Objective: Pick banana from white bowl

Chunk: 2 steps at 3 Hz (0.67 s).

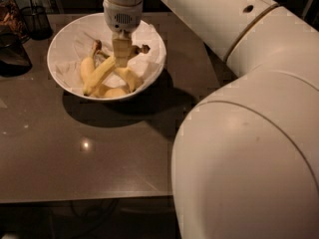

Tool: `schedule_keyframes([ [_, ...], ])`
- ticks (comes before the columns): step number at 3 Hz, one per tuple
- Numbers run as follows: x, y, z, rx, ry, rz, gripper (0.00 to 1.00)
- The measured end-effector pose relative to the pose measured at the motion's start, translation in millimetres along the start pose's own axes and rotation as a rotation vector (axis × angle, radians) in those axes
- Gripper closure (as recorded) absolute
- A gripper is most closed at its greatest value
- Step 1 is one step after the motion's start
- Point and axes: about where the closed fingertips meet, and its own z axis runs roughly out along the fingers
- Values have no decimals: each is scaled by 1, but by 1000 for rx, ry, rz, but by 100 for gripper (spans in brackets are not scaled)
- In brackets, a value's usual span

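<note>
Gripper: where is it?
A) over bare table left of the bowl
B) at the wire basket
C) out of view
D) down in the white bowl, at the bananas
D: the gripper sits low inside the white bowl, right at the upper end of the banana.

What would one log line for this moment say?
gripper: low in bowl, at banana end | banana: in bowl, among others | pick: not done
</note>
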Motion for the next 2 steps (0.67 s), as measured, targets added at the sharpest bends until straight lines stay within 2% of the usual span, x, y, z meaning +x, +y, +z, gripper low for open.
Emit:
schedule_keyframes([
  [1, 2, 5, -17, 19, -58, -13, 100],
  [2, 0, 3, -16, 23, -63, -13, 100],
])
